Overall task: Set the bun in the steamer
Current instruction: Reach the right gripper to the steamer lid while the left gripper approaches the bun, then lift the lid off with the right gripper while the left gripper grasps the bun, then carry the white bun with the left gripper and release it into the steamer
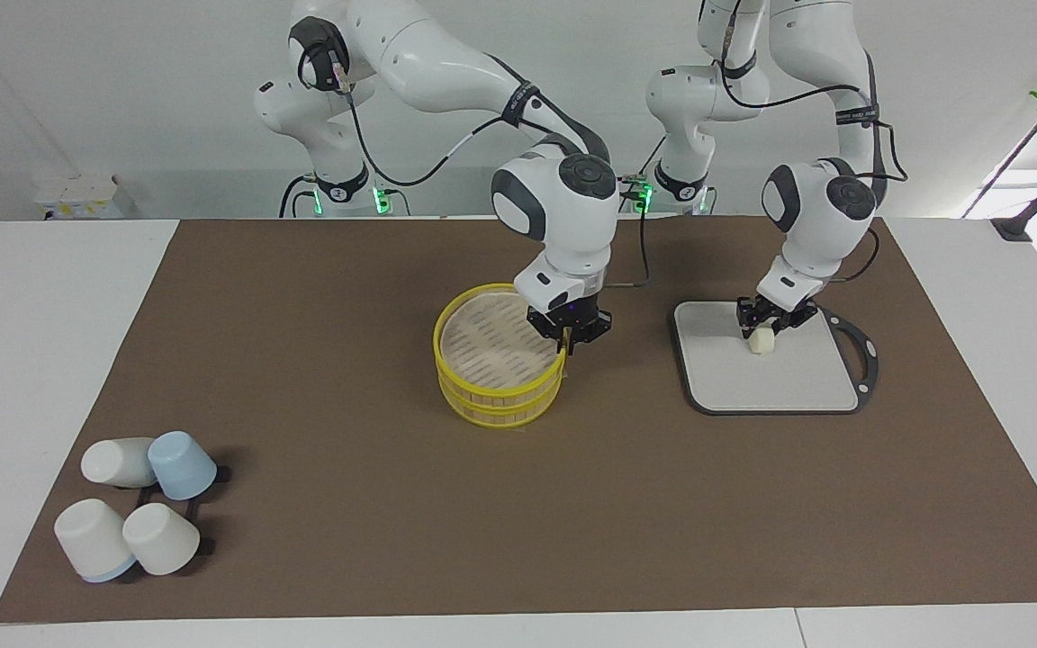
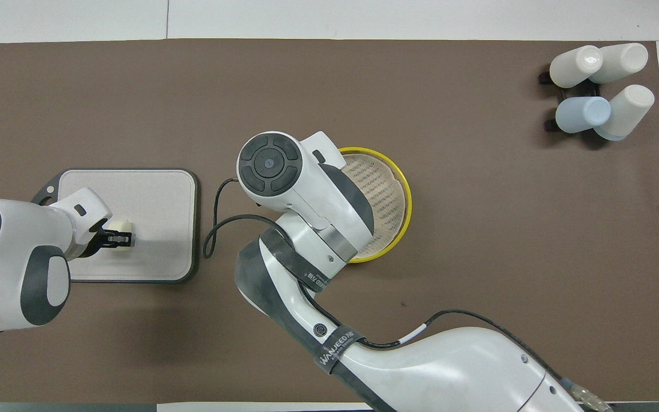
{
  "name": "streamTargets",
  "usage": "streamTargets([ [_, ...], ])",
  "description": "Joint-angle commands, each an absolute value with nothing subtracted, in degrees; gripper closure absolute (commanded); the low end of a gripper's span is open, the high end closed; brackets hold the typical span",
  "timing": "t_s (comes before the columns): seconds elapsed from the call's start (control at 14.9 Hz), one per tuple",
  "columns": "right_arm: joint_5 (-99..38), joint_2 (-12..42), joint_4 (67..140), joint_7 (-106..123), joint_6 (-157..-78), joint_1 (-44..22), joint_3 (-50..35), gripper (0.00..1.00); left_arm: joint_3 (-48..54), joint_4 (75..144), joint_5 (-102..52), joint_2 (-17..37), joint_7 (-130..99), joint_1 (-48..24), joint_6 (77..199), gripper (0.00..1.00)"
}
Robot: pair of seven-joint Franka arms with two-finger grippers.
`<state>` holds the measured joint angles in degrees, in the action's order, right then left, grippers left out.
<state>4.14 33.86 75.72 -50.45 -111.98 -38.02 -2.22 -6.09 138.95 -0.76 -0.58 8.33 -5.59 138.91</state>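
Note:
The bun [image 1: 760, 342] [image 2: 122, 225], a small cream block, lies on the flat grey board [image 1: 789, 382] [image 2: 152, 194] toward the left arm's end of the table. My left gripper [image 1: 763, 329] [image 2: 119, 238] is down on the board, shut on the bun. The steamer [image 1: 491, 287] [image 2: 407, 197], a round bamboo basket with yellow rims and a slatted top, stands mid-table with its lid on. My right gripper [image 1: 569, 339] is shut on the steamer's rim, on the side toward the board. In the overhead view the right arm's wrist hides that gripper.
Several white and pale-blue cups [image 1: 136, 504] [image 2: 598, 86] lie on a black rack at the right arm's end, farther from the robots. A brown mat [image 1: 518, 522] covers the table. The board's black handle [image 1: 865, 355] points toward the left arm's end.

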Motion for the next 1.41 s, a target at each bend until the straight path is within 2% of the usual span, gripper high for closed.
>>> streamTargets([
  [0.0, 6.6, 33.1, 74.2, -45.5, -108.2, -36.6, -2.0, 1.00, -6.4, 140.1, 0.3, -1.4, 8.1, -5.9, 140.7, 0.60],
  [0.4, 5.6, 29.8, 71.5, -28.3, -104.8, -26.6, -2.6, 1.00, -6.2, 135.4, 0.0, -0.5, 6.2, -6.8, 135.3, 0.60],
  [0.74, 1.8, 26.4, 72.1, -15.4, -99.7, -17.2, -2.6, 1.00, -6.2, 119.7, -4.1, 0.1, -2.3, -11.3, 116.8, 0.60],
  [0.87, 1.0, 25.9, 72.1, -11.5, -97.9, -13.8, -2.7, 1.00, -6.2, 111.5, -4.7, 2.5, -11.5, -15.8, 110.7, 0.65],
  [1.07, 0.8, 24.6, 73.7, -8.2, -96.9, -12.2, -2.5, 1.00, -6.2, 102.9, -4.8, 6.0, -26.2, -24.4, 108.1, 0.64],
  [1.21, 0.8, 23.6, 75.1, -7.8, -96.9, -11.5, -2.4, 1.00, -6.2, 99.6, -5.2, 7.7, -35.7, -30.6, 110.5, 0.64],
  [1.34, 0.8, 23.6, 75.6, -6.9, -97.0, -10.5, -2.4, 1.00, -6.2, 99.2, -6.3, 8.7, -40.5, -35.7, 115.6, 0.64],
])
